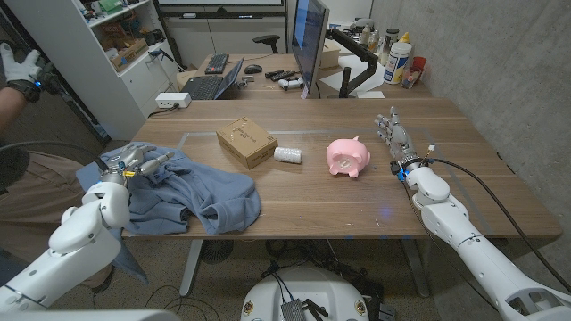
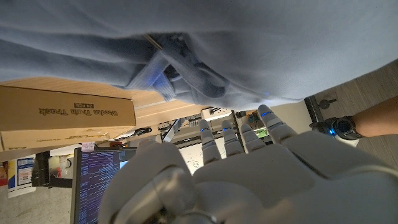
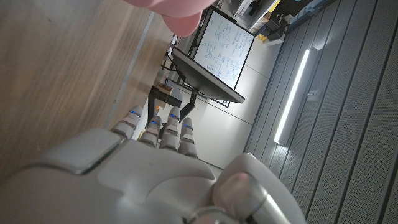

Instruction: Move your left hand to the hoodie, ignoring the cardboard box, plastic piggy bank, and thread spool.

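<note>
A blue hoodie (image 1: 192, 192) lies crumpled on the table's left front part. My left hand (image 1: 138, 163) is over the hoodie's left side with its fingers spread and nothing in them; whether it touches the cloth I cannot tell. In the left wrist view the hoodie (image 2: 249, 50) lies beneath my left hand (image 2: 249, 168). A cardboard box (image 1: 246, 142), a white thread spool (image 1: 287, 154) and a pink piggy bank (image 1: 348, 158) stand in a row mid-table. My right hand (image 1: 395, 138) stands empty at the right, fingers extended, beside the piggy bank (image 3: 177, 9).
A second desk with a monitor (image 1: 310, 45), laptop (image 1: 214, 85) and bottles (image 1: 398, 61) stands behind the table. A person's gloved hand (image 1: 20, 67) shows at the far left. A grey wall runs along the right side.
</note>
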